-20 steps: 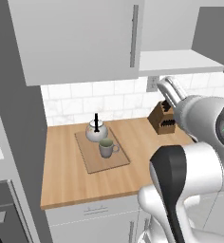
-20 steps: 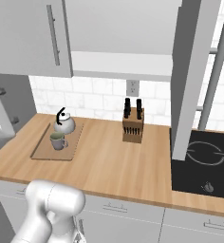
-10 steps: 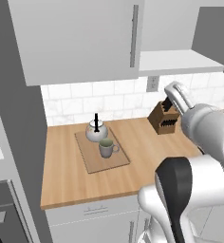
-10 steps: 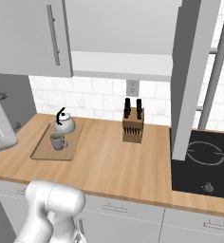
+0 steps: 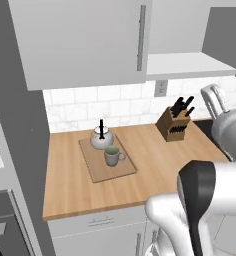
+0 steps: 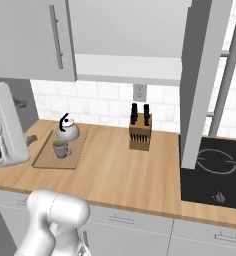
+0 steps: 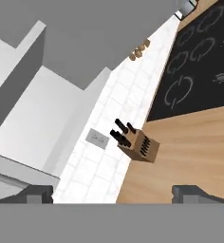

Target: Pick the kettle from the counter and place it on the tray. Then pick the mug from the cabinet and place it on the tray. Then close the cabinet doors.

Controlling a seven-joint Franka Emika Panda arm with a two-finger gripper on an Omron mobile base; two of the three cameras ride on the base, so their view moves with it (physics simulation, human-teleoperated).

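No words, labels, brands or numbers can be read anywhere. The hob (image 6: 214, 172) bears only pale ring markings, and the kettle (image 5: 101, 139) a faint pattern, not lettering.

Hand (image 7: 113, 192) raised; fingers spread wide; nothing held
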